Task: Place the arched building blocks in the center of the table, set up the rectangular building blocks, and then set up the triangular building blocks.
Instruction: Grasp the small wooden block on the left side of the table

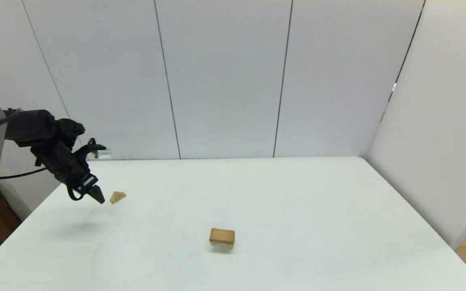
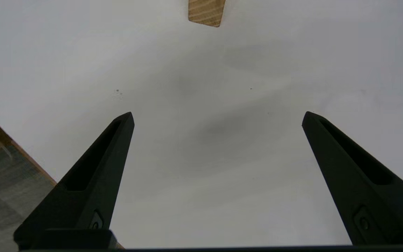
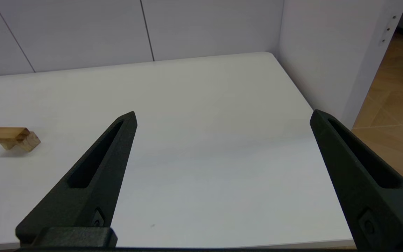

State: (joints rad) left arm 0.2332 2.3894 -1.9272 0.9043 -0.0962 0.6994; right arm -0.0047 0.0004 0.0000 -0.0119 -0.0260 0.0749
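Arched block (image 3: 12, 137) legs (seemingly) wrist-only

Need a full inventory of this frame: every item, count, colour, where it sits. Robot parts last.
Triangular block: 1, light wood, on the table's left side, just beside the left claw's tip, not held.
Block stack: 1, tan wood, near the table's middle; the right wrist view shows a flat slab resting on a lighter block. Arch cutout cannot be made out.
Table: 1, white, fills the lower scene.
Wall panels: grey-white, behind and right of the table.
Floor: wood-brown, past the table's right edge.
Left claw: 1, black, open, above the table's left side, short of the triangular block.
Right claw: 1, black, open, empty, short of the table's near edge.
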